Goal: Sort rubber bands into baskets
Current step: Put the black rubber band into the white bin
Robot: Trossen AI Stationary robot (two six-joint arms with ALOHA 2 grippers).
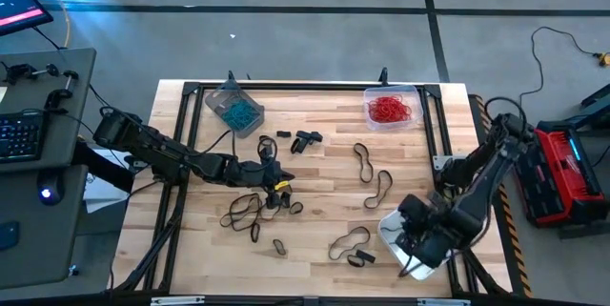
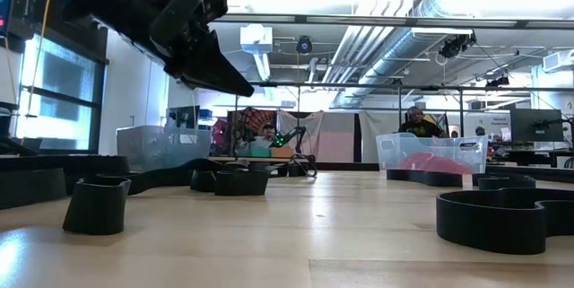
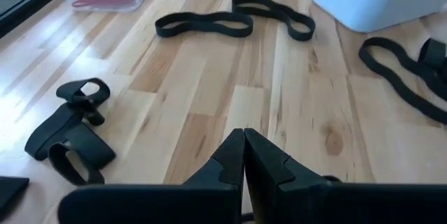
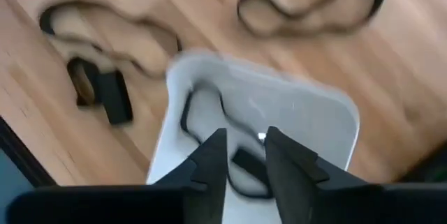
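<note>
Bands (image 1: 246, 211), black, scattered on tabletop (image 1: 324, 168); we found left hand (image 1: 282, 190) clenched empty, right hand (image 4: 244, 151) released above whitish basket (image 4: 307, 119).

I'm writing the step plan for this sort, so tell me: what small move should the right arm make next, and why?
Probably lift the right tool straight up out of the whitish basket. Its fingers stand apart with nothing between them, and a black band already lies inside the basket below them. More black bands lie loose on the table beside the basket, so rising clear would let the arm reach for one.
</note>
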